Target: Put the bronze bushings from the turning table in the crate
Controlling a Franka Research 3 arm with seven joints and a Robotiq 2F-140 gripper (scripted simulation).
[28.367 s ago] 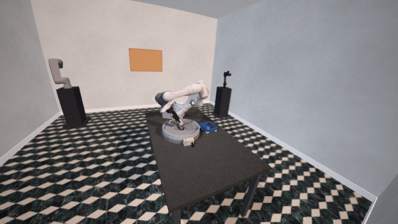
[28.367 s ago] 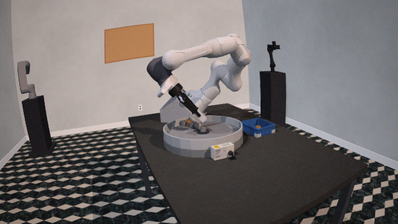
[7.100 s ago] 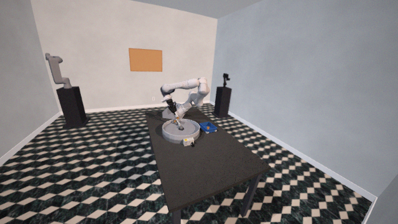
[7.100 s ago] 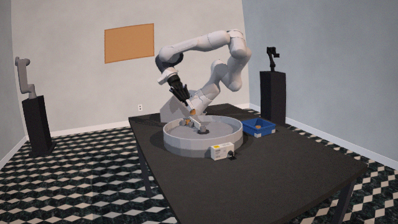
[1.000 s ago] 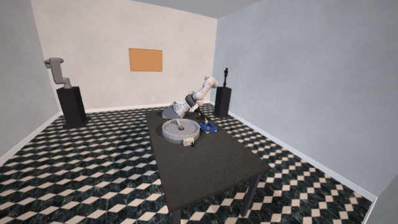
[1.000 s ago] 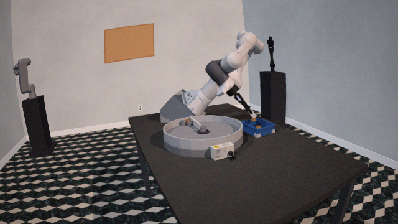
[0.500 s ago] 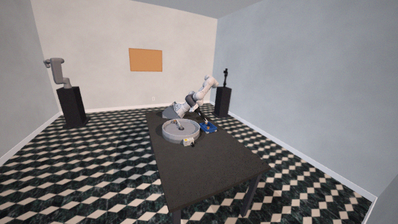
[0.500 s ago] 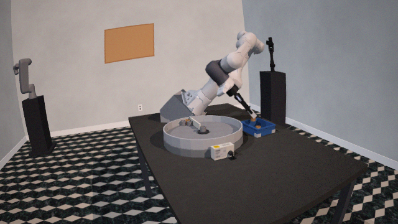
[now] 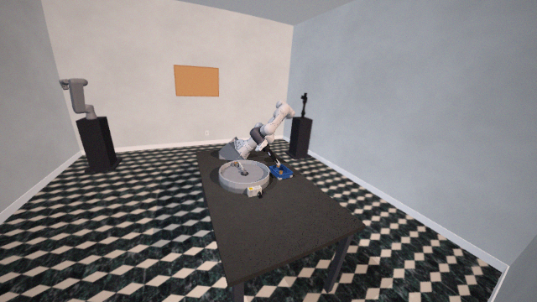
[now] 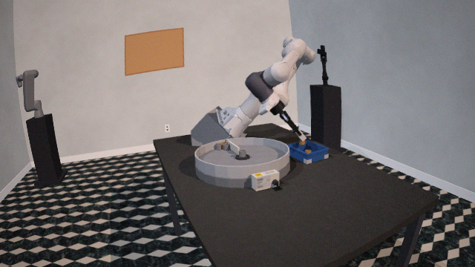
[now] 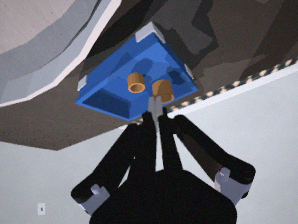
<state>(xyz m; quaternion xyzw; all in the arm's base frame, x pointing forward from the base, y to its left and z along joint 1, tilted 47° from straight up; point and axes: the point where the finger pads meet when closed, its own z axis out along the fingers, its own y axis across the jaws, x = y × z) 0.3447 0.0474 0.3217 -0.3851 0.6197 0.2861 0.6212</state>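
Over blue crate (image 9: 286, 175) (image 10: 315, 157) (image 11: 107, 103), gripped bronze bushing (image 9: 278, 166) (image 10: 302, 142) (image 11: 163, 90)

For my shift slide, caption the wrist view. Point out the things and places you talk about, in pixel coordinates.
Gripper (image 10: 302, 139) (image 11: 156, 103) shut on a bronze bushing (image 10: 302, 142) (image 11: 164, 91), another (image 10: 308, 151) (image 11: 136, 83) in the crate (image 10: 319, 153) (image 11: 106, 103).

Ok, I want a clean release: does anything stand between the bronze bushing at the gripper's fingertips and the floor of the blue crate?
Nothing visible blocks the held bronze bushing from the blue crate's floor; the second bronze bushing sits beside it, not beneath.
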